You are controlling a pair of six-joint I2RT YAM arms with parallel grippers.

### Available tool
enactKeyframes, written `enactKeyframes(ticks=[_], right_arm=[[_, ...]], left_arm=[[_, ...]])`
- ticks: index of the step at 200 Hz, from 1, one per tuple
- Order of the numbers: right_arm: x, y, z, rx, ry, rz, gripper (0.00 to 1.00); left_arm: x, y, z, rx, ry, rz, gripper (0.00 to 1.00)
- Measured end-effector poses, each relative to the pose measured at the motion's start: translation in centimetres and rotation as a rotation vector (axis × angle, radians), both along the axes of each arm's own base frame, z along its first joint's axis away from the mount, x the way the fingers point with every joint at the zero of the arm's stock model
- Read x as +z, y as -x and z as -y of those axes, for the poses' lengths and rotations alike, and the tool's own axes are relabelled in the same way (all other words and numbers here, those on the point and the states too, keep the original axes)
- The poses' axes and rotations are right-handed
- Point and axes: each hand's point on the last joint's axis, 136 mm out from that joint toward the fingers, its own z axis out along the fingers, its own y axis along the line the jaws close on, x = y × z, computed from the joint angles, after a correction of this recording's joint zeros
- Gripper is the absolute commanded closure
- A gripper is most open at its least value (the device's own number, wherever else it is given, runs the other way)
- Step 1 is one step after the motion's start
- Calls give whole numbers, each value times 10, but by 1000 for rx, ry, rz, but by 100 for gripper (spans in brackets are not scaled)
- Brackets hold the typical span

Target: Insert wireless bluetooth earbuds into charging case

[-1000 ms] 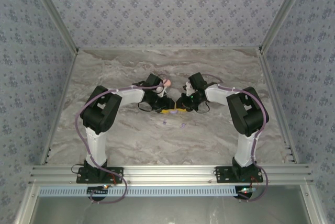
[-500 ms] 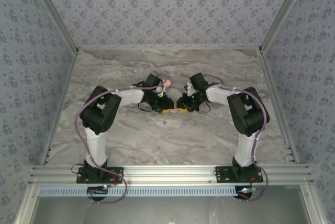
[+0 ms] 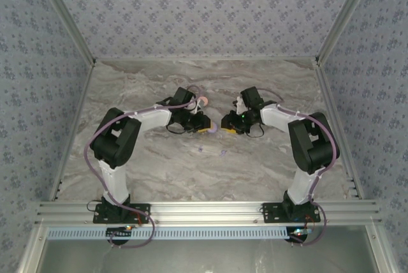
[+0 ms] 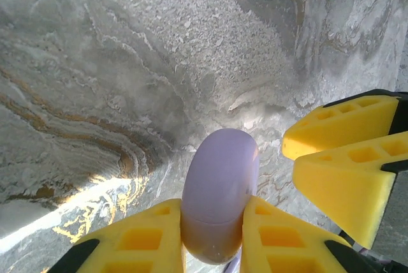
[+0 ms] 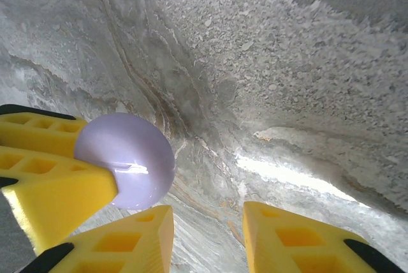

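A smooth lilac, rounded charging case (image 4: 220,177) is clamped edge-on between the yellow fingers of my left gripper (image 4: 213,215), which is shut on it just above the marble table. In the right wrist view the same case (image 5: 131,158) shows round at the left, with a left finger (image 5: 54,187) across it. My right gripper (image 5: 207,231) stands open beside it, nothing between its fingers. From above, the left gripper (image 3: 204,127) and right gripper (image 3: 225,124) face each other a small gap apart. Two tiny pale lilac earbuds (image 3: 201,150) (image 3: 223,153) lie on the table in front of them.
A salmon-pink disc (image 3: 204,101) lies just behind the left wrist. The grey marble table (image 3: 268,164) is walled by patterned panels at the back and both sides, and a metal rail (image 3: 204,209) runs along the near edge.
The right gripper has opened and drawn back to the right, off the case. The left gripper has closed on the case. The two grippers now stand apart instead of meeting.
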Motion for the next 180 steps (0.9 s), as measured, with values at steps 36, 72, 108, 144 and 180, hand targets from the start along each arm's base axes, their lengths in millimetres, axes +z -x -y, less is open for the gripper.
enactKeyframes(ticks=[36, 72, 108, 144, 180], right_arm=[[0, 4, -2, 14, -33, -5, 60], [9, -3, -4, 20, -112, 20, 55], [19, -7, -5, 33, -201, 37, 53], [39, -8, -10, 60, -294, 81, 49], [63, -10, -14, 89, -371, 135, 48]], left_arm=[[-1, 0, 0, 0, 5, 6, 83], [3, 5, -1, -9, 29, 20, 82], [20, 9, 0, -22, 80, 61, 82], [48, 8, 5, -40, 148, 128, 81], [69, 7, 7, -51, 198, 176, 80]])
